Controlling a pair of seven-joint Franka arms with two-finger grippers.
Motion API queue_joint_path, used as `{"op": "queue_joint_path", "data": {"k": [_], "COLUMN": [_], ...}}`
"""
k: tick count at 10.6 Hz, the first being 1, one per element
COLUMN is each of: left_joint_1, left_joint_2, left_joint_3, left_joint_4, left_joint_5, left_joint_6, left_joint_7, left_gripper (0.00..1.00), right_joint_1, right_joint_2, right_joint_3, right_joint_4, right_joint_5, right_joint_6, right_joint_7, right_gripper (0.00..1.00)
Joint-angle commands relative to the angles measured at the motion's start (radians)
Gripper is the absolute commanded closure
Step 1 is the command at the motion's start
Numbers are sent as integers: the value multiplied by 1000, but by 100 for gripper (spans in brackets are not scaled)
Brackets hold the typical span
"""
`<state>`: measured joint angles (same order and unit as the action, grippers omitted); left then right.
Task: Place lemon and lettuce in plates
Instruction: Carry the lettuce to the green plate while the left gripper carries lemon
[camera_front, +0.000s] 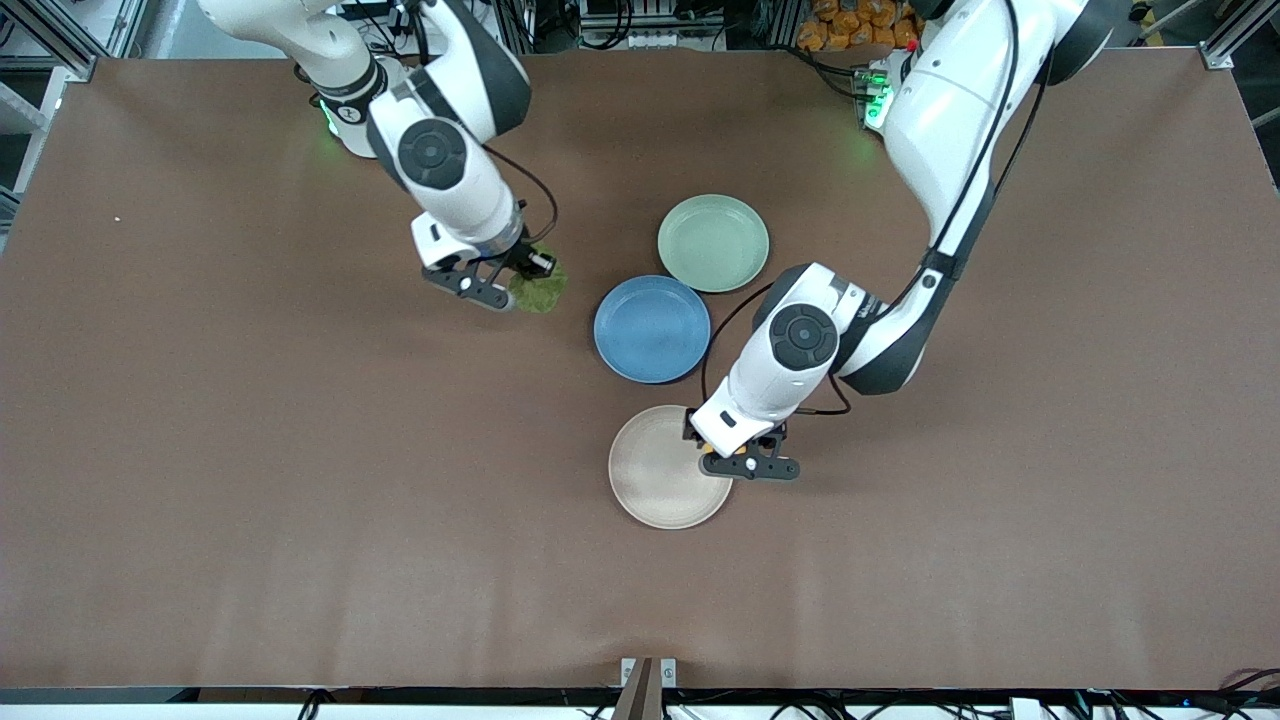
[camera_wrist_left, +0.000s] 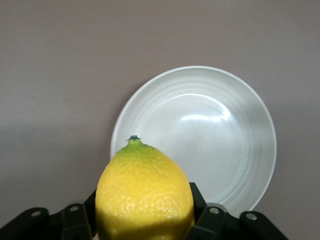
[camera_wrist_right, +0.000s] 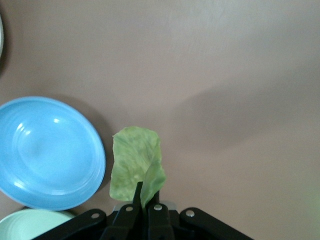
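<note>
The desk (camera_front: 200, 450) is showing plain matte brown. The lemon (camera_wrist_left: 145, 195) is glowing bright yellow, greening at its tip. The lettuce (camera_wrist_right: 136, 167) is looking mottled green. The plates are sitting mint green (camera_front: 713, 243), blue (camera_front: 652, 328) and beige-pink (camera_front: 660, 470); both arms are gleaming white with black joints.

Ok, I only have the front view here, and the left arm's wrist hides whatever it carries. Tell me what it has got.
Observer: The left gripper is shut on the lemon, seen in its wrist view.
Operator: Give me where the lemon sits against the plate.
Observer: It hangs at the edge of the beige plate, whose dish shows empty.
Operator: Now check the right arm's grip.
Observer: The right gripper pinches the lettuce by one end, the leaf sticking out past its fingers.
Operator: Say what lies under it.
Observer: Bare table, beside the blue plate.
</note>
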<state>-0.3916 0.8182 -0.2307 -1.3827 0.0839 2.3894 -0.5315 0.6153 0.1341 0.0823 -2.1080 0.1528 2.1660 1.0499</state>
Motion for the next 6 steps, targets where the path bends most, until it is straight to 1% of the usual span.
{"op": "queue_joint_path", "data": {"k": [1, 3, 4, 6], "left_joint_1": [-32, -41, -44, -64], "left_joint_2": [64, 90, 107, 137], "left_joint_3": [11, 11, 10, 11], "left_joint_4": [74, 79, 82, 109], "left_joint_5": [-33, -36, -41, -41], "left_joint_6": [34, 72, 118, 139], "left_joint_7": [-13, -21, -24, -22], "left_gripper": [65, 65, 65, 65], "right_joint_1": [104, 174, 207, 266], "right_joint_2": [-5, 2, 21, 99], "right_joint_3": [-6, -6, -6, -6], "right_joint_4": [6, 22, 40, 120], "right_joint_5": [14, 16, 16, 13], "right_joint_6": [9, 38, 60, 72], "right_joint_7": [154, 249, 289, 385], "right_gripper": [100, 100, 100, 100]}}
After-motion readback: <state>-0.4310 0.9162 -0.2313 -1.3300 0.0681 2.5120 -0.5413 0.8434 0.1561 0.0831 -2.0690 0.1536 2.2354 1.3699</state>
